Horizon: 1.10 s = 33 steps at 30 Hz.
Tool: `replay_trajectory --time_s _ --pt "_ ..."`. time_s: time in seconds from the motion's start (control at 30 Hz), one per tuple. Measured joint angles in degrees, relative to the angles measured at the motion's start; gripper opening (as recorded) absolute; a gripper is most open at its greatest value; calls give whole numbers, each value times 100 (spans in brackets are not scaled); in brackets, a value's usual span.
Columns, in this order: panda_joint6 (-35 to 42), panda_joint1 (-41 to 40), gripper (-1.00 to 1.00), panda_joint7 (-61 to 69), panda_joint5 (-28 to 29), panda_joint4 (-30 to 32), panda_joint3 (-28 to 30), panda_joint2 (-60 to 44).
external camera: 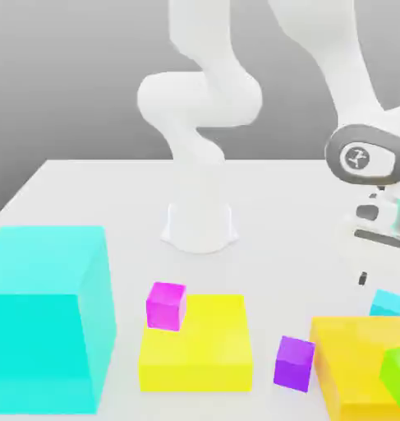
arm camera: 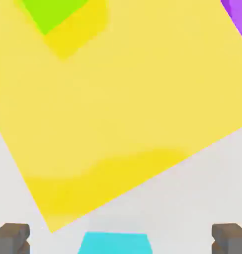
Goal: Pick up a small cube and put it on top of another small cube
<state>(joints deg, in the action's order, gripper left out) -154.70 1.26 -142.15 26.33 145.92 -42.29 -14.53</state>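
Hand (arm camera: 120, 239), one, two-fingered, spread wide and empty; poised above the counter (external camera: 268, 263) towards the exterior view's right. Small cyan cube (external camera: 388, 303), one, plain, the likely piece to lift: seated on the counter below the hand, in the span between the two fingers in the hand view, with clear room on either side. Long axis, none to speak of; two opposite sides roughly face the fingers, so the coming move seems chiefly a descent, with little turning. Orange-yellow slab (external camera: 351, 353), one, low and broad: close beside the cyan cube, a strip of counter between them; the nearest obstacle, its corner reaching towards one finger's path. Green cube (external camera: 397, 374), one, small, resting on that slab; a possible seat for the stack, the intended one not being named. Purple cube (external camera: 294, 363), one, small, just beside the slab on the exterior view's left; likewise eligible. Yellow slab (external camera: 211, 353), one, farther off, with a magenta cube (external camera: 166, 306) at its rear corner, whether wholly supported cannot be told. Huge cyan block (external camera: 39, 345), one, at the exterior view's left, well apart and out of the way.
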Motion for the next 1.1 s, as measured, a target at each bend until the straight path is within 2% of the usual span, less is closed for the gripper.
replay_trajectory --time_s 0.1,0.23,0.27,0.5,0.77,1.1 --pt "-255 367 0 -446 404 -74 363 -387" --pt "-604 1031 0 -1041 1176 -261 1172 -958" --pt "-689 1198 -100 -1183 1360 -307 1375 -1092" --pt "-720 1235 -100 -1212 1397 -316 1420 -1119" --pt "-66 247 -100 -137 -149 -43 184 -80" --pt "1957 -401 -100 -1296 -1417 -2119 803 103"
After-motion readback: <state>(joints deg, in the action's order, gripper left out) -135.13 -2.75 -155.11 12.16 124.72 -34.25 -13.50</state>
